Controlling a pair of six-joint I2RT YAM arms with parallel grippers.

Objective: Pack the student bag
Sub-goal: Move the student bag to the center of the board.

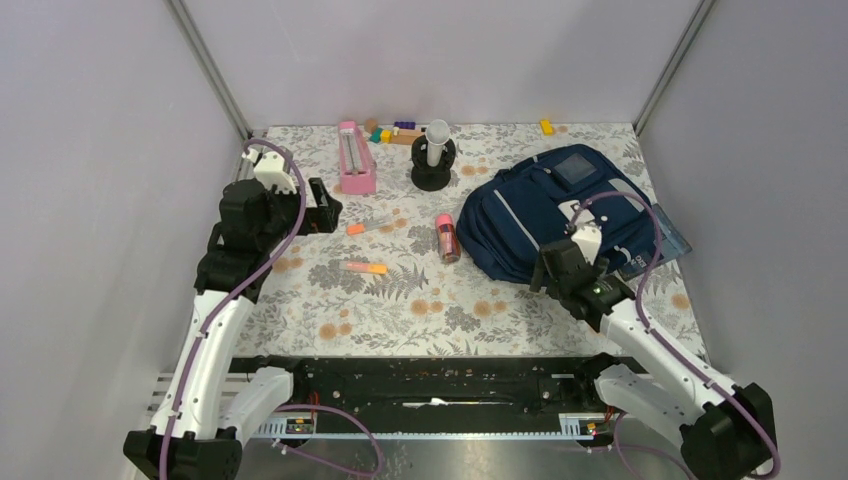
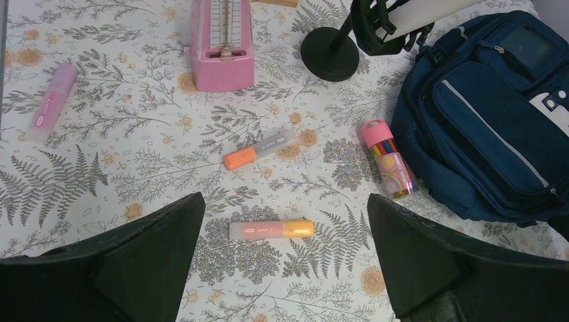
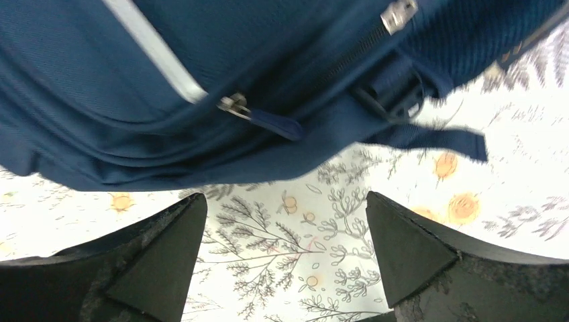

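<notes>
As the backpack lies front-up, its length crosswise,
right gripper gapes at its near edge; left gripper gapes too.

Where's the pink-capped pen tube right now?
In the top view the pink-capped pen tube lies near mid-table, just left of the student bag and in front of the black stand.

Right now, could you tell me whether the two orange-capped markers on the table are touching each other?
Apart. The left wrist view shows the upper marker and the lower marker with a clear strip of floral tablecloth between them.
</notes>
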